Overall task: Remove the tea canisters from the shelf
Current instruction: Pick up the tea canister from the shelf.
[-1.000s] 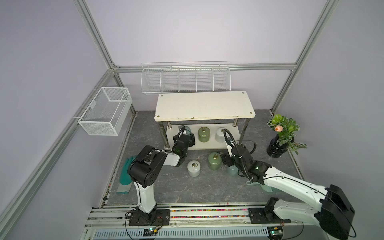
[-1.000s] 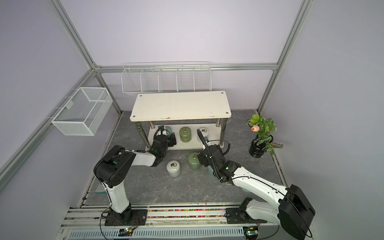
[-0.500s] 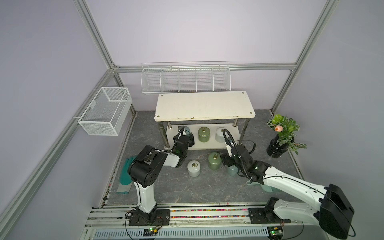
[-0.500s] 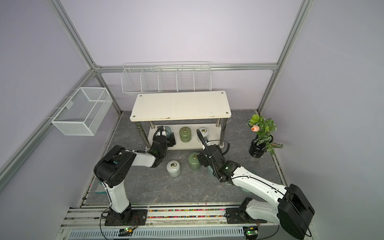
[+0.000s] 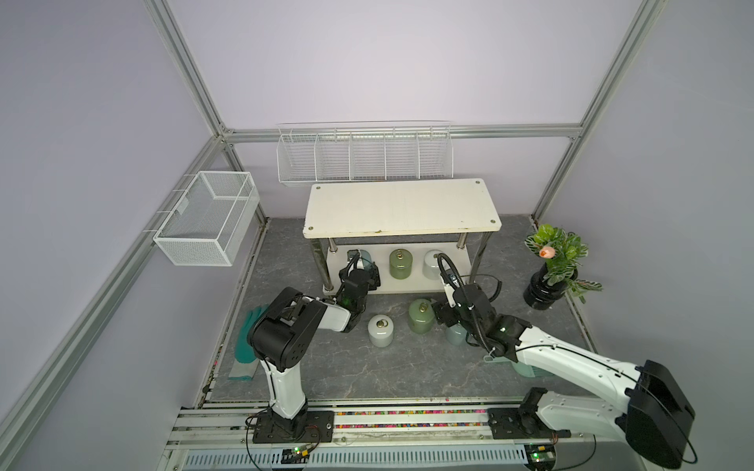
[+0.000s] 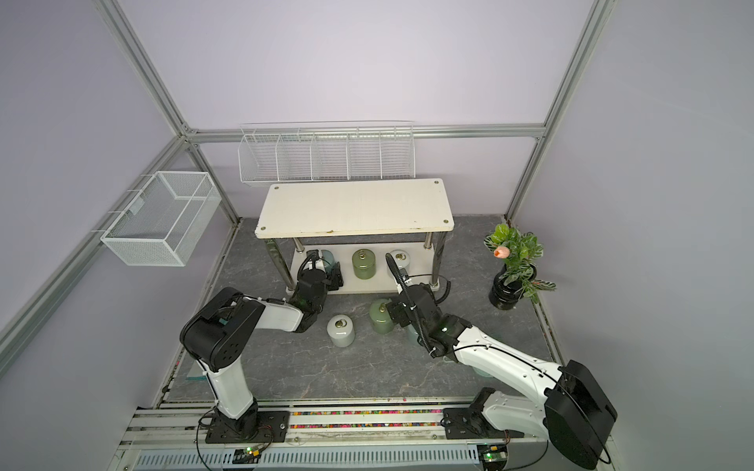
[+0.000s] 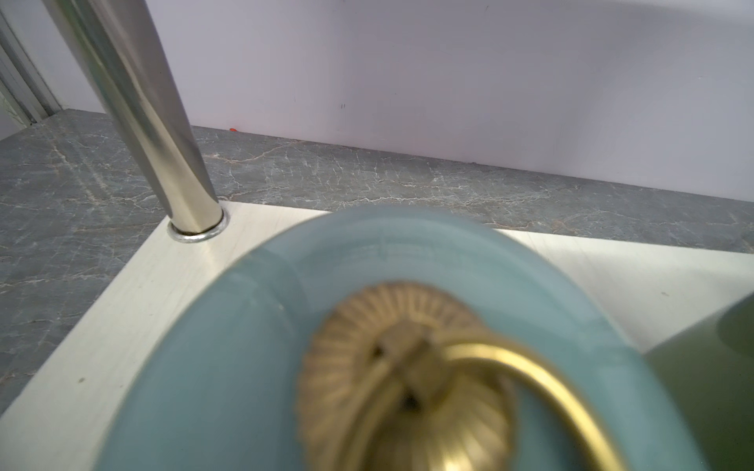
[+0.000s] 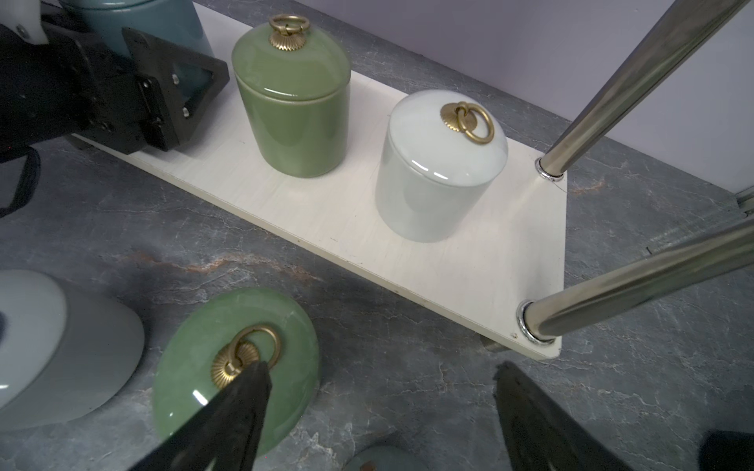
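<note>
Now the right tool [image 8: 379,371] hangs just over the grey counter [image 8: 163,228] with its fingers [image 8: 240,407] wide apart and nothing between them. One finger is above the lid of the near green jar [image 8: 289,359], the near blue jar [image 5: 456,338] sits under the tool, and the near white jar [image 8: 61,346] stands to the left of the green one. All three are off the shelf [image 5: 402,208], but I think a careless move could bump one and tip it. Farther on, the left tool [image 5: 362,267] reaches in under the top board [image 6: 355,208] of the shelf, with its fingers [image 8: 163,102] on both sides of the far blue jar [image 7: 245,326] on the low board [image 8: 367,228]; I cannot tell if it is squeezing. That jar is shiny, so it may slip, and it could knock the metal post [image 7: 157,134] on one side of the tool or the far green jar [image 8: 293,110] on the other. The far white jar [image 8: 436,175] waits beyond that. Every lid is on, so what is inside is hidden. The black vase [image 5: 542,293] holds a plant [image 5: 557,253]. Farthest back, the side basket [image 5: 196,248] and the back basket [image 5: 365,163] hold nothing.
</note>
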Controlling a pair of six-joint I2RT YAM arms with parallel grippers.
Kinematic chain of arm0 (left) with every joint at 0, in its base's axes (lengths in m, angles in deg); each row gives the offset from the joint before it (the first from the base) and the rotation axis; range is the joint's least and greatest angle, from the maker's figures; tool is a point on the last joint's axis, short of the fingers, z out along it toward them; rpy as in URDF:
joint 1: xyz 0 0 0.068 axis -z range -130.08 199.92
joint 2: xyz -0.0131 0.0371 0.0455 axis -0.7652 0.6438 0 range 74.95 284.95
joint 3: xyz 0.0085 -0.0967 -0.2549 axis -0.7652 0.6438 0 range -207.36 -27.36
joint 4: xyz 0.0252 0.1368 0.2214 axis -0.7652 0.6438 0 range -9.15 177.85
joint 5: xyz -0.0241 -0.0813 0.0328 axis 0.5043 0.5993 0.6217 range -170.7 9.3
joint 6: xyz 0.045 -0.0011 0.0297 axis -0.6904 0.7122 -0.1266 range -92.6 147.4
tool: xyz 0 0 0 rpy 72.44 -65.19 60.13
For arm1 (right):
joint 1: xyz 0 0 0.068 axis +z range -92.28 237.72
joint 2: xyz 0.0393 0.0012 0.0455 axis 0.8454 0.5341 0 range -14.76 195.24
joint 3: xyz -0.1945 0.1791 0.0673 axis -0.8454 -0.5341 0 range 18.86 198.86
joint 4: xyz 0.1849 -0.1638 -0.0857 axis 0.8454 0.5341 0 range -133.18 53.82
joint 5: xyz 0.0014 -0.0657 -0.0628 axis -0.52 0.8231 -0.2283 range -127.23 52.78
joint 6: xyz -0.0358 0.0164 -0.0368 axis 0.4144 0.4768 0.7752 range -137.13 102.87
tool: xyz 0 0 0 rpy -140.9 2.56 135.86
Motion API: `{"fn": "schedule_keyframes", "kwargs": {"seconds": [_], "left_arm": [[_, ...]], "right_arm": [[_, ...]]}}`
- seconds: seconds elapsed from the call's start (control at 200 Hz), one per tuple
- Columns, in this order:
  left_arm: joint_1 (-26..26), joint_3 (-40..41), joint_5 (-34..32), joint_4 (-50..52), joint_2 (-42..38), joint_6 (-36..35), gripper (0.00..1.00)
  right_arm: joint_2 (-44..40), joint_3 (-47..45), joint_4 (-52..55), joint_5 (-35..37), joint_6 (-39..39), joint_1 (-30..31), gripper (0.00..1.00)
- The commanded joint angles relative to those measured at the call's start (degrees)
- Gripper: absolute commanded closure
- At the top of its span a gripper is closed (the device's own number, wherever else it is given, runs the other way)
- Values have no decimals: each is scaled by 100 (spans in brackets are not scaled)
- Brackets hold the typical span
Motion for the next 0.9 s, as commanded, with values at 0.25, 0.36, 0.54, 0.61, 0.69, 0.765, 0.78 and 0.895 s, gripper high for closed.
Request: {"fn": "schedule_keyframes", "kwargs": {"seconds": [0.25, 0.36, 0.54, 0.61, 0.69, 0.765, 0.78, 0.895], "left_arm": [[172, 307, -86, 1358, 98, 336, 19], [270, 254, -238, 1485, 59, 213, 20], [372, 308, -492, 1514, -49, 132, 20], [392, 307, -558, 1538, -74, 65, 20], [412, 298, -662, 1564, -120, 2, 20], [434, 350, -693, 1497, -181, -21, 21], [430, 350, -704, 1497, -188, -19, 21], [439, 359, -776, 1472, -245, -59, 21]], "right_arm": [[-133, 0, -190, -36, -23, -22, 11], [-130, -16, -204, -45, -23, -26, 11], [-126, -30, -235, -74, -26, -23, 11], [-126, -32, -243, -63, -24, -22, 11], [-126, -31, -237, -76, -27, -21, 11], [-126, -31, -245, -73, -31, -21, 11], [-126, -31, -241, -72, -35, -21, 11], [-110, -11, -233, -82, -23, -24, 11]]}}
